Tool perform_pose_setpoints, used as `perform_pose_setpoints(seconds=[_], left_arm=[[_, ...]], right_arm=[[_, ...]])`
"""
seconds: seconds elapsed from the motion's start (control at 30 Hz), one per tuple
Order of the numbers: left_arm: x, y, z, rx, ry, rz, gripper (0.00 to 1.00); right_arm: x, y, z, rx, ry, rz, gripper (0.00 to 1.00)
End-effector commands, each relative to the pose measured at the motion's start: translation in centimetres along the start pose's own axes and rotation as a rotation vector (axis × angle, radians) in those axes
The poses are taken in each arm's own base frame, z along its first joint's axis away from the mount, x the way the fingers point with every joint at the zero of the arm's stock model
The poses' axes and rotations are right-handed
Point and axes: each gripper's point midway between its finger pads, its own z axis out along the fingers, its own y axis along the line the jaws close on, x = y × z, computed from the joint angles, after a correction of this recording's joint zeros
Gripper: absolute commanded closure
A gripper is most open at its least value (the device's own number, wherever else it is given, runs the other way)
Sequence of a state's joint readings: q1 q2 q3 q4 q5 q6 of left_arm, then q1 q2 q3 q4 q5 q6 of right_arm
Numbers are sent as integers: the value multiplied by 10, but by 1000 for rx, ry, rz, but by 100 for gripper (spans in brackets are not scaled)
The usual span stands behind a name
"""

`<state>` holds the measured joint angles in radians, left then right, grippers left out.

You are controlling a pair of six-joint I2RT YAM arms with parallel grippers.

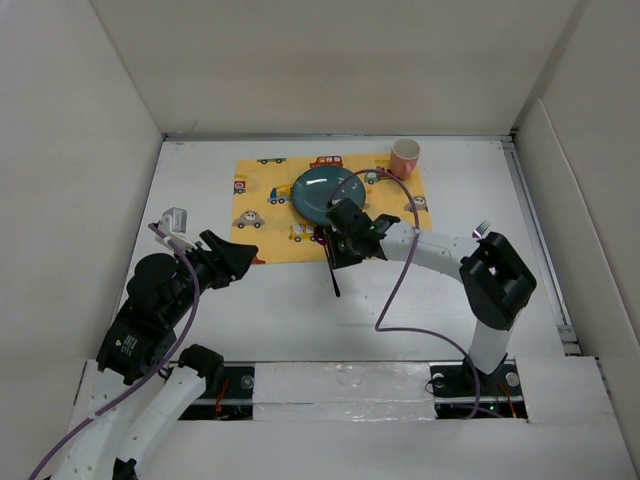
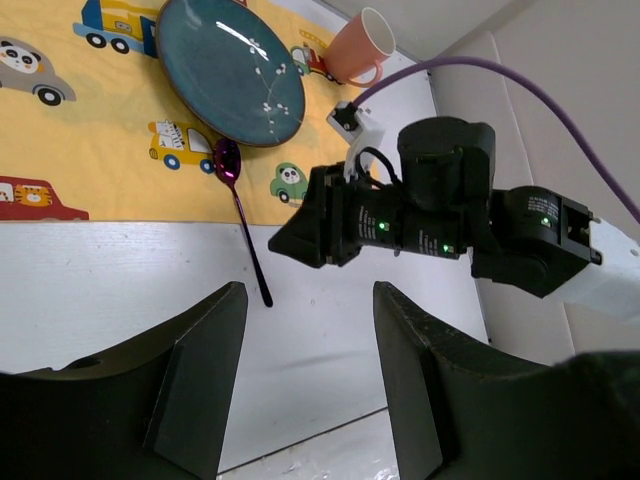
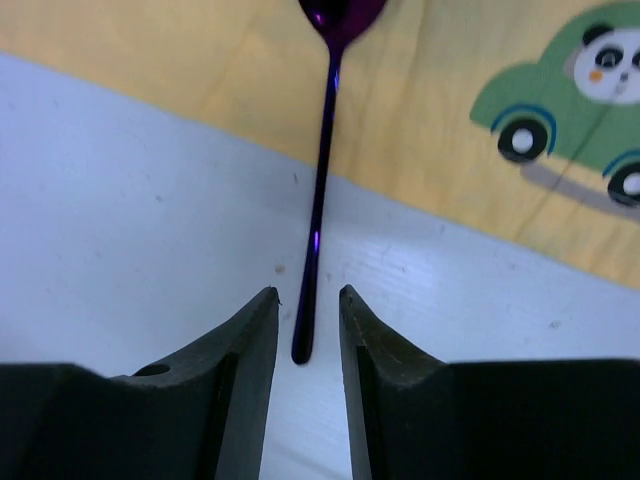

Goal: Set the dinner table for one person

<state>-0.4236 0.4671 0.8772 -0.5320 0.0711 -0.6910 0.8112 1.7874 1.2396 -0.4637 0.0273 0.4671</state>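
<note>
A teal plate [image 1: 328, 193] lies on a yellow car-print mat [image 1: 265, 195] at the back of the white dinner table [image 1: 300, 320]. A pink cup [image 1: 404, 157] stands at the mat's far right corner. A purple spoon [image 1: 330, 268] lies just in front of the plate, its bowl on the mat and its handle on the table. My right gripper [image 1: 333, 258] is low over it. In the right wrist view the gripper [image 3: 308, 300] is narrowly open, with the jaws on either side of the spoon's [image 3: 318, 200] handle end and a gap on each side. My left gripper [image 1: 250, 262] is open and empty.
The left wrist view shows the plate [image 2: 230, 70], the cup [image 2: 360, 45], the spoon [image 2: 240, 210] and the right arm's wrist [image 2: 400, 215] beyond my left gripper [image 2: 308, 330]. White walls enclose the table. A purple cable [image 1: 400, 270] loops over the right arm.
</note>
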Motion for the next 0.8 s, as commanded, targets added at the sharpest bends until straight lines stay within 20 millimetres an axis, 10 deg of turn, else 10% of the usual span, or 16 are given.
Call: perform_pose_setpoints(seconds=[0.0,0.63,0.77], left_arm=[[-9,-4,0,10,-34,4,50],[-14,2,3,-25,-59,-6,50],[-14,3,4,-33,-60,0,50]], right_arm=[[-21,4,11,36,-50,-19,63],[6,-19,67,293,19,-93,77],[20,-14,69,233,49,-85,100]])
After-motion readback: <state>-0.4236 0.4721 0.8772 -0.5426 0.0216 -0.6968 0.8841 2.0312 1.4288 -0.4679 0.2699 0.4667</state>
